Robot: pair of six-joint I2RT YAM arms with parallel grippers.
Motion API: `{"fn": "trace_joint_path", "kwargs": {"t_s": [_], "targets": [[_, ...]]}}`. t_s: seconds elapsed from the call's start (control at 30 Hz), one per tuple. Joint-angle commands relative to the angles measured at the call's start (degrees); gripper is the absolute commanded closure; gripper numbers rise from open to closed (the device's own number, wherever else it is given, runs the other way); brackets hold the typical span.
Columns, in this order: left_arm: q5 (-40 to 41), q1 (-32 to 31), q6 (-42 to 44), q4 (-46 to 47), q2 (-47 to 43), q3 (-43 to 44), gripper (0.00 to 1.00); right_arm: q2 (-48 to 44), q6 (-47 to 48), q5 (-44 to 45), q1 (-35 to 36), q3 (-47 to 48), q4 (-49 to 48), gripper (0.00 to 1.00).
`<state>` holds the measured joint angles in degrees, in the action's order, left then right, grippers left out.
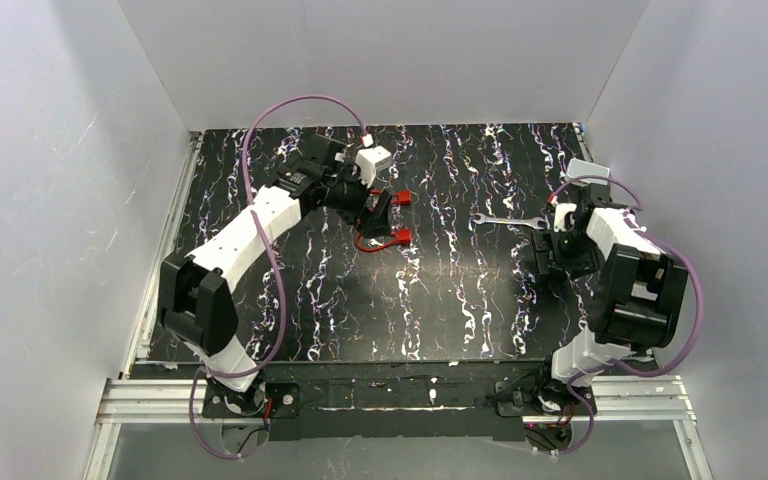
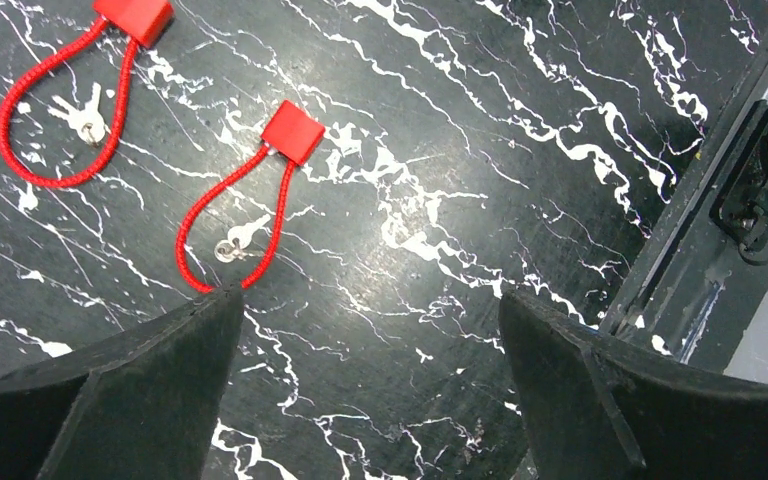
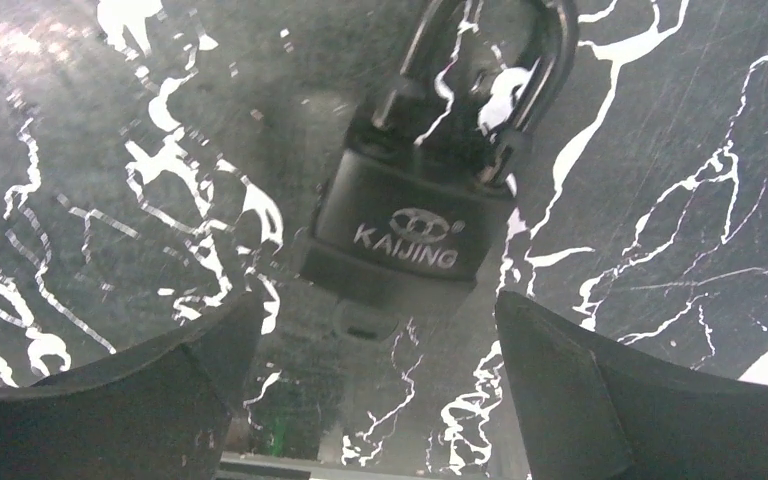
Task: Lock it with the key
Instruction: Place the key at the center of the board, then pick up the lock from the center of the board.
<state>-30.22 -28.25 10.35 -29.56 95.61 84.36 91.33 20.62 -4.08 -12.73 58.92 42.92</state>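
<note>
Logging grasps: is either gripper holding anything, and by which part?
Nothing: the left gripper is open by the red cable locks, the right gripper open over the padlock.

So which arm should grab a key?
Left. The left gripper, open, hangs beside the nearer red cable lock, whose silver key lies inside its loop. The right gripper is over the black padlock instead.

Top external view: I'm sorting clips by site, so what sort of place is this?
Probably a robot lab test cell: plain white walls box in a black marbled table, two arms sit on an aluminium rail, and practice items such as red cable locks and a padlock lie out.
</note>
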Motion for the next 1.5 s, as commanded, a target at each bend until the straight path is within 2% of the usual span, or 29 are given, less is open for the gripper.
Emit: {"fn": "trace_joint_path", "kwargs": {"t_s": [0.0,0.17,0.5,0.57,0.7,0.77,0.93,0.97,1.23,1.47], "targets": [[-0.8,-0.2,-1.6,2.8,-6.5,-4.5,0.02,2.5,-6.2,3.8,-0.3,1.2,-4.4,0.07],[-0.2,-0.2,-2.5,5.4,-8.7,-7.0,0.02,3.9,-10.3,5.9,-0.3,0.4,-6.3,0.13],[-0.9,-0.2,-4.8,6.5,-8.1,-7.0,0.02,8.3,-13.4,4.5,-0.3,0.3,-7.4,0.22],[-0.8,-0.2,-4.6,6.2,-8.2,-7.2,0.02,8.9,-13.8,2.5,-0.2,0.5,-7.1,0.27],[-0.3,-0.2,-4.0,5.3,-8.7,-7.5,0.02,8.6,-13.3,-0.3,-0.2,1.0,-6.8,0.42],[-0.8,-0.1,-3.9,4.4,-8.6,-7.3,0.02,7.3,-12.8,-1.9,-0.2,1.3,-6.8,0.53],[-6.3,0.5,-4.2,-1.4,-6.0,-3.8,0.02,3.5,-9.5,-7.5,-0.2,4.3,-5.1,0.94],[-7.5,0.8,-4.8,-1.9,-5.8,-3.4,0.02,2.6,-8.6,-8.7,-0.2,5.0,-4.7,0.99],[-15.9,2.9,-6.9,-3.7,-6.8,-2.8,0.02,-10.3,-1.1,-20.0,2.7,8.0,-5.0,0.99],[-28.6,7.4,-15.6,-2.0,-4.7,-2.1,0.02,-19.3,0.2,-27.3,12.6,10.1,-7.1,0.99]]}}
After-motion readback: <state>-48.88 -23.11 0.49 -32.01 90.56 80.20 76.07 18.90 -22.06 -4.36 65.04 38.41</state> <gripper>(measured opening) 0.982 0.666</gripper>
